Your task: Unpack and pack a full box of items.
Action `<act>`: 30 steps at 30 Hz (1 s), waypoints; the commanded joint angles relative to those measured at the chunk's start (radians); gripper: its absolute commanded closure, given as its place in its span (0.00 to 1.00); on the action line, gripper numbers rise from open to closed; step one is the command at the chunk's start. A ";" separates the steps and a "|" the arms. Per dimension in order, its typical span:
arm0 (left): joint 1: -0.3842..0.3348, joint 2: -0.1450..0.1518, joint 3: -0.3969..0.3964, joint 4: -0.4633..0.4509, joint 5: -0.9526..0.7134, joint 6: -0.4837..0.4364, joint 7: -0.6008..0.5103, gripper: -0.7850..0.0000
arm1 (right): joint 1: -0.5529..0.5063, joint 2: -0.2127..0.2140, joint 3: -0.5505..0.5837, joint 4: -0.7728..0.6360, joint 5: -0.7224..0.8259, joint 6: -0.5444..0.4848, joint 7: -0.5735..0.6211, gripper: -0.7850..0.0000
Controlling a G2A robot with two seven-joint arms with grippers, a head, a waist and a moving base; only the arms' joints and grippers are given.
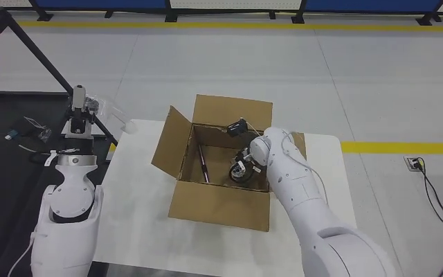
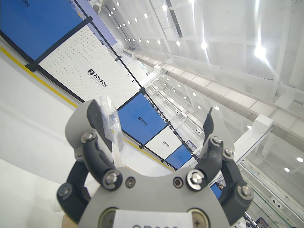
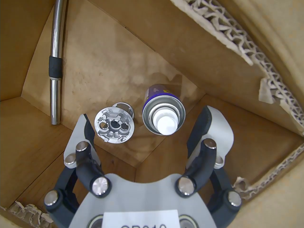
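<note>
An open cardboard box (image 1: pixel 218 201) stands on the white table (image 1: pixel 138 228). My right gripper (image 3: pixel 145 117) is down inside it, open, just above an upright spray can (image 3: pixel 163 115) with a white nozzle and a round metal hub (image 3: pixel 115 125) beside the can. A chrome rod (image 3: pixel 55 55) with a black band lies along the box's left wall; from above the rod (image 1: pixel 203 163) is at the box's left side. My left gripper (image 2: pixel 151 109) is raised off the table's left edge, pointing upward and open, with a clear plastic bag (image 2: pixel 110 119) clinging to one finger pad.
The box's flaps (image 1: pixel 169 138) stand open, and its torn corrugated edges (image 3: pixel 237 31) are close around the right gripper. Bare table surface lies left of and in front of the box. A black stand (image 1: pixel 41 62) with small items (image 1: pixel 31 131) on it stands at left.
</note>
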 commanded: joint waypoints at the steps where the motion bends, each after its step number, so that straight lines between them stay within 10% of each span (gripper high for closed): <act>1: 0.000 0.000 -0.001 0.001 0.001 0.002 -0.001 0.00 | 0.010 -0.001 -0.008 0.020 0.001 0.016 -0.017 0.00; 5: 0.001 0.001 -0.003 0.001 0.004 0.003 -0.001 0.00 | 0.024 -0.005 -0.026 0.053 0.002 0.053 -0.032 0.00; 7: 0.002 0.001 -0.004 0.000 0.004 0.004 -0.001 0.00 | 0.029 -0.007 -0.034 0.068 0.003 0.068 -0.034 0.47; 14: 0.007 0.001 -0.007 -0.004 0.001 0.000 0.002 0.00 | 0.037 -0.016 -0.065 0.092 -0.003 0.131 -0.061 1.00; 30: 0.012 0.000 -0.006 0.002 -0.017 -0.015 -0.001 0.00 | 0.032 -0.007 -0.077 0.012 0.077 0.043 -0.126 1.00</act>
